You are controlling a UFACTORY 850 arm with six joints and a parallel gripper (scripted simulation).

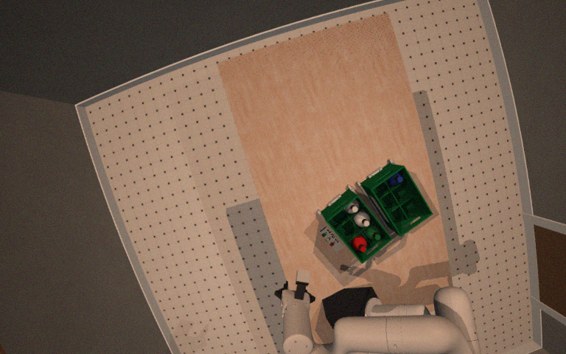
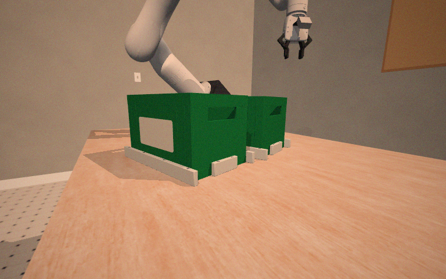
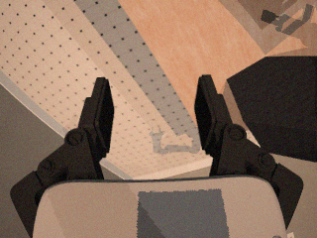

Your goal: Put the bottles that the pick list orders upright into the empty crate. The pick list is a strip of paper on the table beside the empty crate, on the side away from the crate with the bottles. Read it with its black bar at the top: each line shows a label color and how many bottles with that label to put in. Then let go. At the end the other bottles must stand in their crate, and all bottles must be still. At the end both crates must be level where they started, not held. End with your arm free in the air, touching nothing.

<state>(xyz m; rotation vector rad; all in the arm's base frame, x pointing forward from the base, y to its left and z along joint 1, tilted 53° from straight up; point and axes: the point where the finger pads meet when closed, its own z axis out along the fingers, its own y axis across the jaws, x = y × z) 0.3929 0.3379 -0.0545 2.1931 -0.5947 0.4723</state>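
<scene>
The gripper [image 2: 293,56] [image 3: 155,116] is open and empty, high above the table's robot end, away from both crates. In the top view the arm hides its fingertips. The left crate [image 1: 377,251] [image 2: 275,128], beside the pick list [image 1: 330,238], holds a white bottle [image 1: 351,207], another white bottle [image 1: 361,218], a green bottle [image 1: 372,232] and a red bottle [image 1: 358,241], apparently upright. The right crate [image 1: 421,218] [image 2: 216,138] holds a blue bottle [image 1: 393,179]. Both crates look level. The list shows small digits with green and red marks; its middle mark is too small to tell.
Pale blocks [image 2: 224,165] stand on the table [image 1: 309,112] [image 2: 279,213] around the crates' bases. The crates stand close side by side. A black angular body [image 1: 348,304] [image 2: 216,87] [image 3: 277,104] is near the arm's base. The arm [image 1: 388,333] spans the table's robot end.
</scene>
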